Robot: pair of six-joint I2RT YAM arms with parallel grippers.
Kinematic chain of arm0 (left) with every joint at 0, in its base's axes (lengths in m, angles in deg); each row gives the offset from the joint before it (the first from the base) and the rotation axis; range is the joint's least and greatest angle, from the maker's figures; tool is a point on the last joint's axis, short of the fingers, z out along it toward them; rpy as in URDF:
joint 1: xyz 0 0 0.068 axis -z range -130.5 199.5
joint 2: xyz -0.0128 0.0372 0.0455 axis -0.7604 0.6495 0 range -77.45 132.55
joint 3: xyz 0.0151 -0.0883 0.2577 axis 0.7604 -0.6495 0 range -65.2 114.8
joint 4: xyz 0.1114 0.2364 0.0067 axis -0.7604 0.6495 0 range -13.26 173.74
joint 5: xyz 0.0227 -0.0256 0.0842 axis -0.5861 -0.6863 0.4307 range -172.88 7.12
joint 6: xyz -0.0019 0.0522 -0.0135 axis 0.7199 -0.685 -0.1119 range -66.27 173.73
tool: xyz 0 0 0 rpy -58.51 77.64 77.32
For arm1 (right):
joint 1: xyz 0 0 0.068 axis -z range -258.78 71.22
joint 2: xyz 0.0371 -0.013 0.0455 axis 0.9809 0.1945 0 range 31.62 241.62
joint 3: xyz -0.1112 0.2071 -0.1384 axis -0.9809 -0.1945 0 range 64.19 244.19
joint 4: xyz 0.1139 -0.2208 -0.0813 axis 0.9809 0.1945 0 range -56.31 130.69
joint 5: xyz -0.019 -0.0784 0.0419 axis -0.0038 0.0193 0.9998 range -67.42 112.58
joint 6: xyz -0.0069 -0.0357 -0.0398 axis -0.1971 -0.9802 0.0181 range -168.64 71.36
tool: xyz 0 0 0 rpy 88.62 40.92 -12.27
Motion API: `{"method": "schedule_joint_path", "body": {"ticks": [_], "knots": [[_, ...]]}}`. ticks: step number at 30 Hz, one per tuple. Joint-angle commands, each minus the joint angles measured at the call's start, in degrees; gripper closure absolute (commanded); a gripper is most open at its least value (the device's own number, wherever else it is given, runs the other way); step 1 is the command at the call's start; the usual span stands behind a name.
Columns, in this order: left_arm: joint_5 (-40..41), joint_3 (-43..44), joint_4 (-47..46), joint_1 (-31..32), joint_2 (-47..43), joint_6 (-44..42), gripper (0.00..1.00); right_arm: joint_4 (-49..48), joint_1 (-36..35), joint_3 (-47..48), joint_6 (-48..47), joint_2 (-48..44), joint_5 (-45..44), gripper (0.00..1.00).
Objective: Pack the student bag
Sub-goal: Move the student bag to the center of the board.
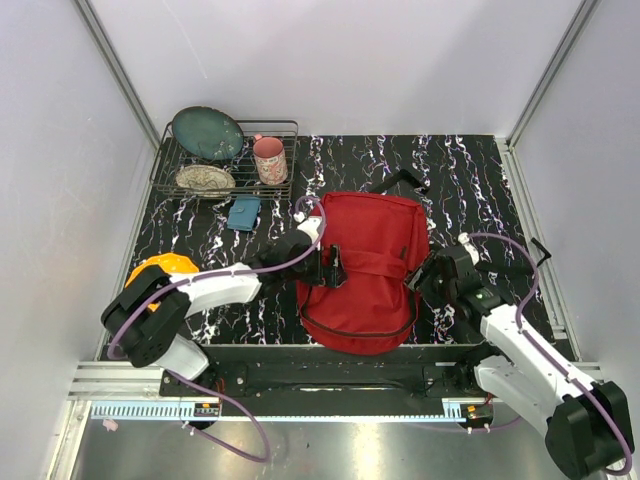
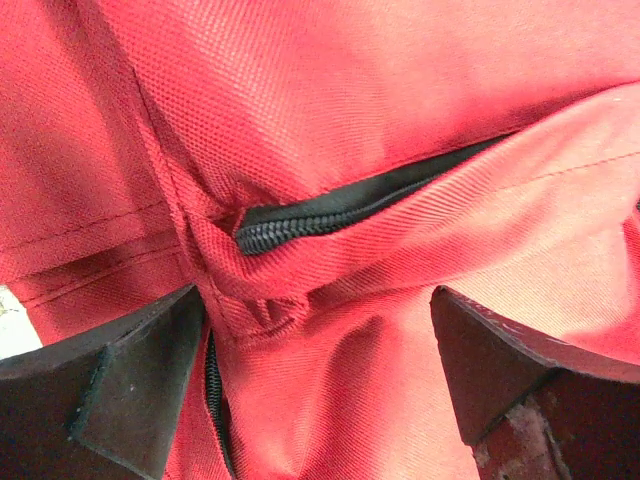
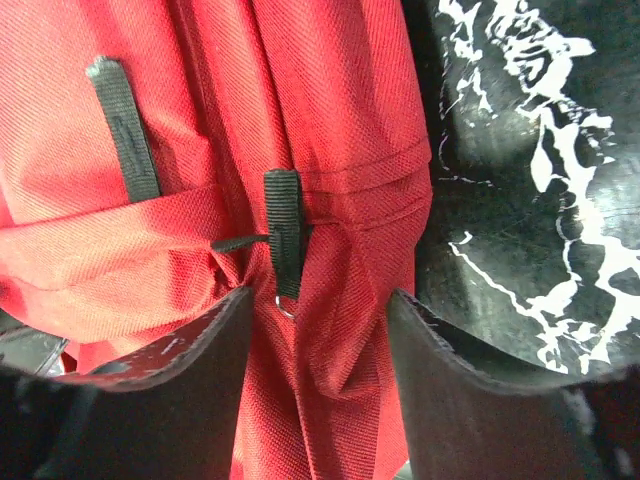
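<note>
The student bag (image 1: 365, 265), a large red backpack, lies flat in the middle of the black marbled table. My left gripper (image 1: 331, 268) is at the bag's left edge. In the left wrist view it (image 2: 318, 375) stands wide open over red fabric, just below the end of a black zipper (image 2: 330, 215). My right gripper (image 1: 420, 279) is at the bag's right edge. In the right wrist view it (image 3: 318, 340) is open, its jaws straddling a loose fold of the bag (image 3: 330, 400) under a black zipper pull strap (image 3: 283, 235). A second pull strap (image 3: 122, 130) lies further left.
At the back left a wire dish rack (image 1: 290, 128) holds a teal plate (image 1: 207, 132), a pink mug (image 1: 269, 160) and a pale dish (image 1: 205, 179). A small blue-green object (image 1: 243, 212) lies in front of it. An orange item (image 1: 163, 266) sits by the left arm.
</note>
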Motion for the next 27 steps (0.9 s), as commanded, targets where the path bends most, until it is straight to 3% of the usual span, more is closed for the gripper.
{"method": "schedule_joint_path", "body": {"ticks": [1, 5, 14, 18, 19, 24, 27], "knots": [[-3.2, -2.9, -4.0, 0.3, -5.8, 0.1, 0.01, 6.9, 0.0, 9.8, -5.0, 0.3, -6.6, 0.30], [0.5, -7.7, -1.4, 0.4, -14.2, 0.9, 0.01, 12.7, 0.7, 14.4, -7.6, -0.5, -10.8, 0.22], [4.5, -11.8, 3.6, 0.4, -24.6, 0.1, 0.01, 12.7, 0.9, 21.7, -8.3, -1.2, -11.1, 0.23], [8.4, -12.3, 3.1, 0.3, -26.3, 0.0, 0.01, 11.4, 0.9, 23.6, -10.0, 3.2, -10.3, 0.26], [8.4, -12.4, 2.5, 0.4, -25.9, -0.1, 0.01, 11.2, 0.8, 24.2, -10.1, 4.3, -9.7, 0.31], [5.5, -11.5, 1.2, 0.3, -19.8, -0.2, 0.01, 6.4, 1.3, 24.6, -10.5, 11.5, -6.1, 0.44], [3.3, -12.0, -1.0, 0.4, -16.9, 1.4, 0.01, 3.4, 1.5, 24.5, -9.8, 15.5, -2.6, 0.47]]}}
